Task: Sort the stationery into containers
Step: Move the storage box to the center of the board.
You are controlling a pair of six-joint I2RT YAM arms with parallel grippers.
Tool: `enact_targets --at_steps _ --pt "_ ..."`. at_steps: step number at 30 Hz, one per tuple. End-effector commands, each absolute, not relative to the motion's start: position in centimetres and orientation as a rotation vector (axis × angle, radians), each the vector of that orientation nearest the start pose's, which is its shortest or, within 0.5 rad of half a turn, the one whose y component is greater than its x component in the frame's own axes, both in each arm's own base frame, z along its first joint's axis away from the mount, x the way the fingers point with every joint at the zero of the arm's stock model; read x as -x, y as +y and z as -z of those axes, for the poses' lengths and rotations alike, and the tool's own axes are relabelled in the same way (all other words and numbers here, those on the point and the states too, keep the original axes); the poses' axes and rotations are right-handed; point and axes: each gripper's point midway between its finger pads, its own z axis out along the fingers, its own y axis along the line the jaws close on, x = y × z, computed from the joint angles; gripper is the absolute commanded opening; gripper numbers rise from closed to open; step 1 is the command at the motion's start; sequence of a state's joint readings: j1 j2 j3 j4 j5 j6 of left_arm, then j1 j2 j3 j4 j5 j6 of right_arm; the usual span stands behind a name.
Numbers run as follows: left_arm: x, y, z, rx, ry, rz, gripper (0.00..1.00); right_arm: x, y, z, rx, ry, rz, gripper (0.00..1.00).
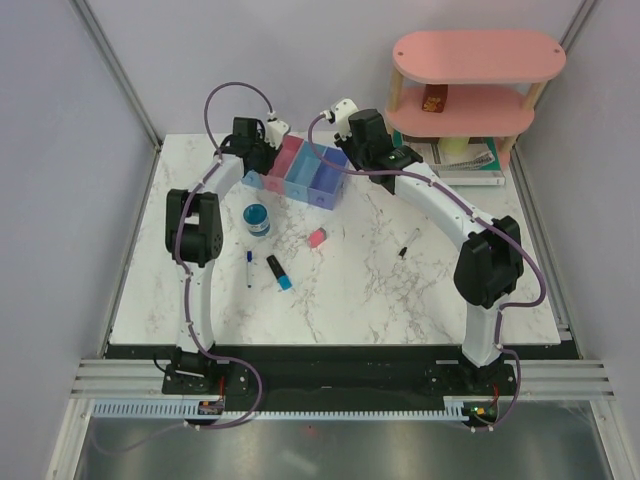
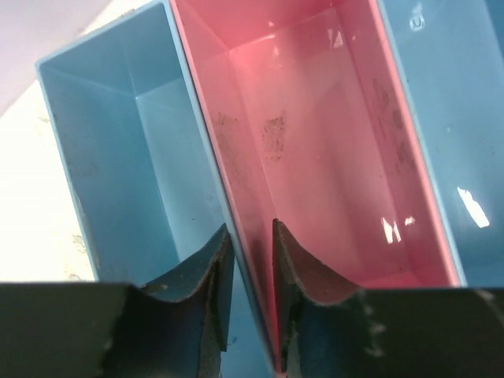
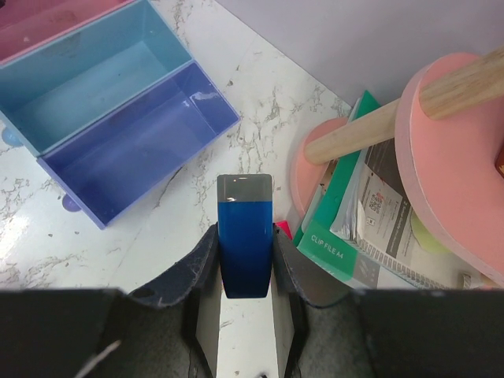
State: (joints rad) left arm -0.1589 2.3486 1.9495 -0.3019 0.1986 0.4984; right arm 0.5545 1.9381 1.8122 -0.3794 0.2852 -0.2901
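While the right gripper (image 1: pixel 395 155) is hanging just off the purple end of the bins (image 1: pixel 300 188), the left gripper (image 1: pixel 252 160) is sitting on their far-left end. From the top, that's looking like a drop waiting to happen. Lying loose on the table (image 1: pixel 370 290) are the tape (image 1: pixel 257 218), pink eraser (image 1: pixel 317 237), highlighter (image 1: pixel 280 272), a pen (image 1: pixel 248 268) and a second pen (image 1: pixel 408 243). Plenty left to sort.

Over to the left wrist: its fingers (image 2: pixel 211 276) are straddling the wall between the end blue bin (image 2: pixel 118 157) and the pink bin (image 2: pixel 315 142), tight on either side. Whether they're truly pinching it, I can't tell, but my read is that it's bracing the row. Both bins are showing bare floors.

Now the right wrist: the jaws are clamping a blue eraser (image 3: pixel 245 213), standing upright with its grey end up. It's hovering over bare marble between the purple bin (image 3: pixel 134 146) and the book (image 3: pixel 339 228), with the shelf (image 3: pixel 449 157) crowding the right. So it's sitting beside the bins, not above one.

The trick, I'd say: carry it up-left until it's sitting squarely over a bin mouth, the inner blue bin (image 3: pixel 87 79) for choice. Clear the rim, keep it low, and only then let go. Releasing early is risking a bounce off the wall, and swinging wide is risking the shelf post.
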Motion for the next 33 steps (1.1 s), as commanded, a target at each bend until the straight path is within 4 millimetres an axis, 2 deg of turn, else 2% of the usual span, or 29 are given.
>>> enact_targets --at_steps 1,6,9,18,24,26,27,29,30,33 --pt "-55.6 -15.0 -5.6 -0.883 2.243 0.25 0.27 -50.3 24.3 -26.7 0.641 1.892 0.099 0.0" --pt "-53.4 -16.3 -5.2 -0.879 2.308 0.336 0.25 -50.0 24.1 -27.1 0.64 1.891 0.092 0.0" --pt "-52.2 -17.6 -5.7 -0.876 2.324 0.391 0.25 -49.9 24.2 -27.2 0.641 1.891 0.088 0.0" --pt "-48.1 -22.4 -6.4 -0.928 2.383 0.49 0.26 -49.9 24.1 -28.0 0.629 1.879 0.086 0.0" --pt "-46.1 -25.1 -7.4 -0.936 2.391 0.582 0.29 -49.9 24.2 -28.1 0.624 1.878 0.08 0.0" --pt "-46.1 -25.2 -7.9 -0.922 2.388 0.588 0.34 -50.0 24.1 -28.1 0.62 1.879 0.082 0.0" --pt "-46.3 -25.3 -8.4 -0.915 2.378 0.581 0.4 -50.0 24.2 -28.1 0.62 1.877 0.082 0.0" --pt "-46.8 -24.8 -8.7 -0.883 2.388 0.529 0.46 -50.1 24.1 -28.1 0.615 1.877 0.088 0.0" --pt "-47.4 -24.4 -9.1 -0.861 2.382 0.506 0.53 -50.1 24.1 -28.3 0.61 1.872 0.089 0.0" --pt "-48.7 -23.2 -9.9 -0.777 2.382 0.468 0.61 -50.3 23.9 -28.5 0.597 1.867 0.101 0.0"
